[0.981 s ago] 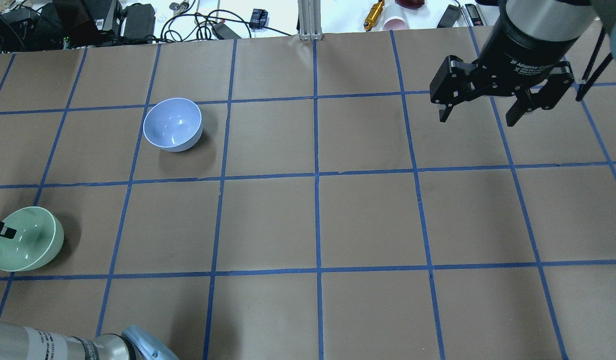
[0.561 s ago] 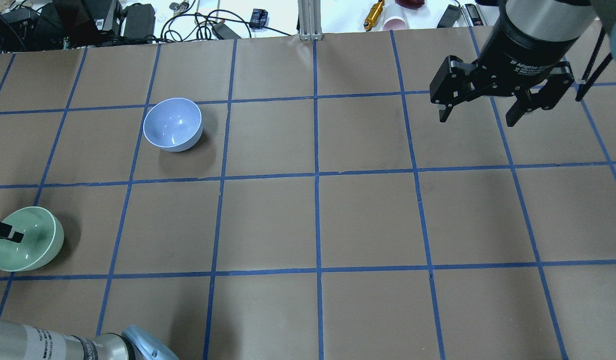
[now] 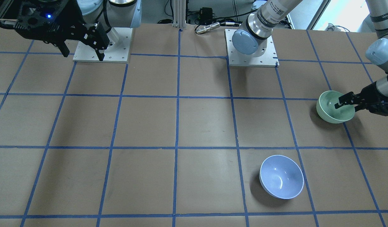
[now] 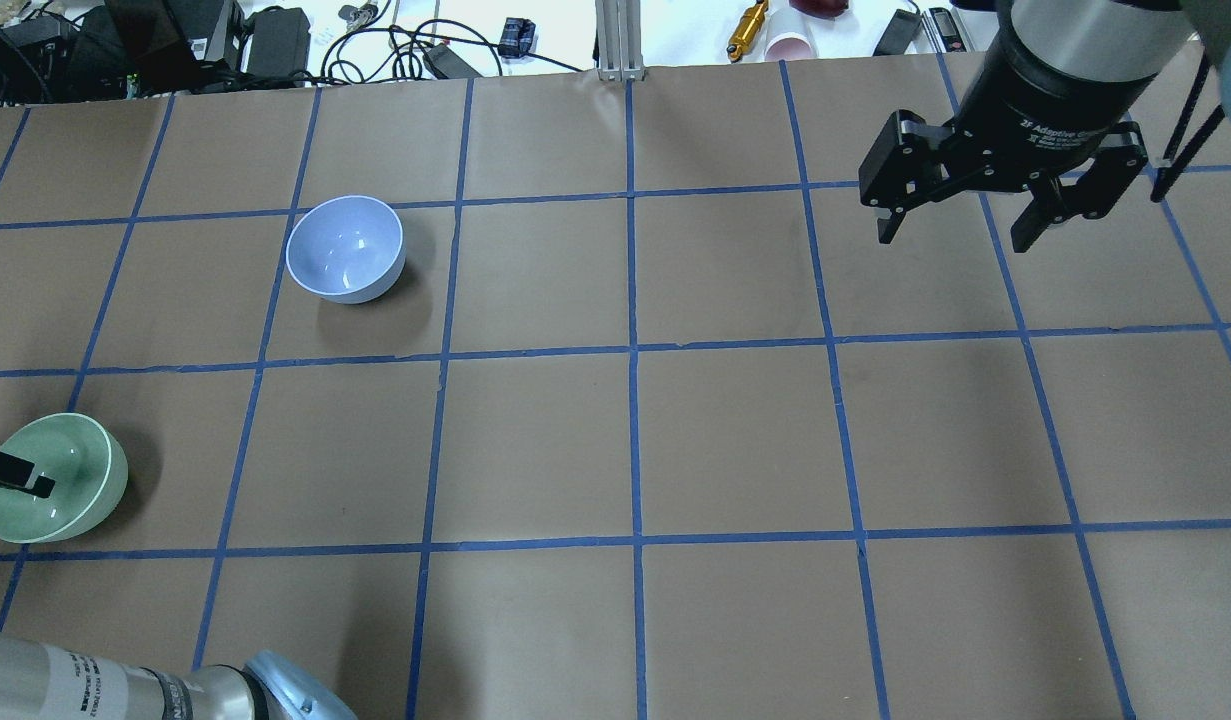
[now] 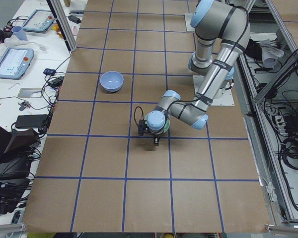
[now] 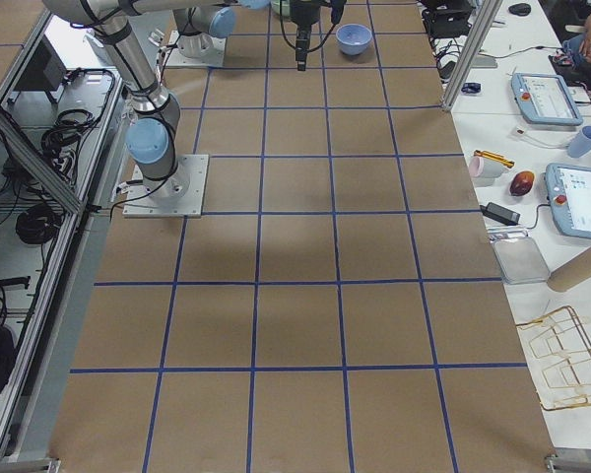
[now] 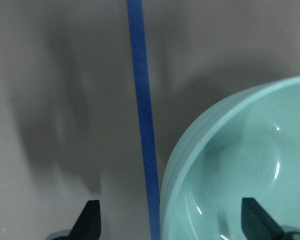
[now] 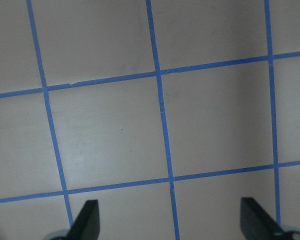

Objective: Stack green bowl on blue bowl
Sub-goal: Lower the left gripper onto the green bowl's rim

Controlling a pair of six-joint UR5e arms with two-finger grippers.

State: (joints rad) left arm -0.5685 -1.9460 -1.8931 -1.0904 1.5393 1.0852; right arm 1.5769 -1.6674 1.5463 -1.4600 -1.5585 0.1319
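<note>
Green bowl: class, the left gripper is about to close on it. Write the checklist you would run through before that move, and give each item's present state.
1. Left gripper open: ok. Its fingertips stand wide apart in the left wrist view.
2. Rim of the green bowl between the fingers: ok. One fingertip is inside the bowl and the other is outside, over the table.
3. Fingers low enough to grip the wall: cannot tell.
4. Blue bowl upright, empty and ready to receive: ok.
5. Right gripper out of the way: ok. It is open and above the table's other side, far from both bowls.
</note>
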